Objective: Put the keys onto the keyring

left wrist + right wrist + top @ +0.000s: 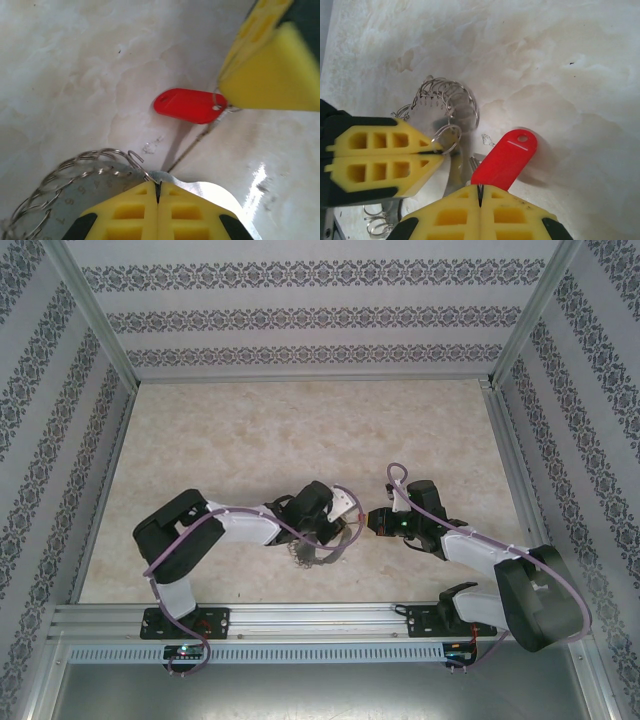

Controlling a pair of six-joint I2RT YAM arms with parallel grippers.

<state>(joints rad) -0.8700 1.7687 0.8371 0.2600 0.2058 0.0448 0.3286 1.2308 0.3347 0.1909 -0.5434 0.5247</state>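
Nearest the top camera, a ribbed aluminium rail (300, 615) runs along the near edge and carries both arm bases. Beyond it lies the worktop (250, 430), a glossy, pale cream surface veined like marble. It is boxed in by aluminium posts and by walls (300, 315) papered in bands of dark, lacy pattern.

The left arm (180, 540), black and white, reaches in toward 3 o'clock. Its jaws are closed on the keyring (75, 170), a thin grey metal hoop rimmed with small wire loops. In the left wrist view its yellow, ribbed fingers (135, 215) meet over the hoop's edge. The keyring sits low on the worktop, at about 6 o'clock from its centre.

Just beside it, at 3 o'clock, is the key (507, 157). Its smooth red plastic head is oblong and rounded, with a small hole at one end. The right arm (530, 590) reaches in toward 9 o'clock. Its jaws are closed on the key, whose head sticks out toward 1 o'clock in the right wrist view. The key's shadow falls on the worktop.
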